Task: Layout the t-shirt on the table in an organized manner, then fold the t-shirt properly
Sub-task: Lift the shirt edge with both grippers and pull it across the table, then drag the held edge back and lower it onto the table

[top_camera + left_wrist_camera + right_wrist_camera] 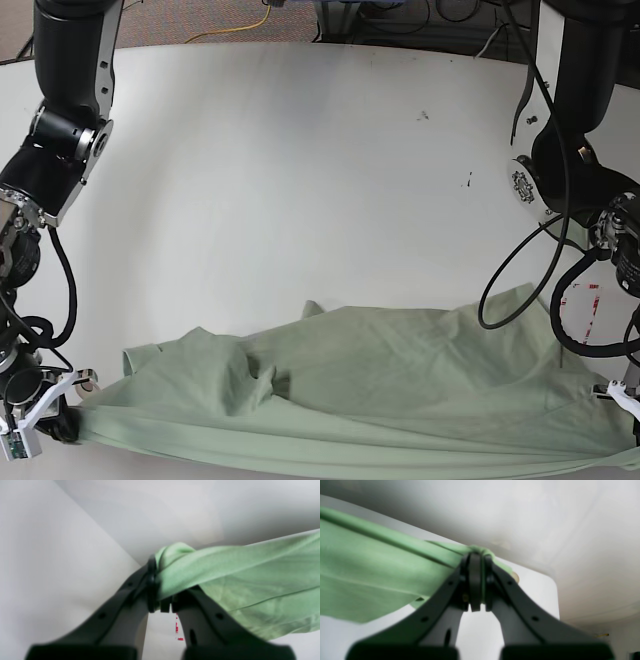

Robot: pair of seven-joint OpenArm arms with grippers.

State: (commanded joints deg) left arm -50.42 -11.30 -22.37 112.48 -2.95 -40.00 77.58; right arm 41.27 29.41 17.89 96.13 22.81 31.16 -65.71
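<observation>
I see both pincers clamped on the shirt [370, 390]: left pincer [160, 590] and right pincer [476, 580] grip opposite ends, stretching it over the surface [300, 180].

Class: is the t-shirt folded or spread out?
Spread, not folded: the t-shirt is stretched between the left pincer and right pincer, wrinkled.

No words, numbers, brands or signs are showing legibly in any view. A small round emblem [521, 184] is sitting on the side of the left arm [570, 120] near the table's [300, 150] right edge in the base view, but its markings are reading only as a dark blur. The red tape marks [580, 305] by that edge are carrying no lettering, and the t-shirt [380, 390] is showing no print.
</observation>
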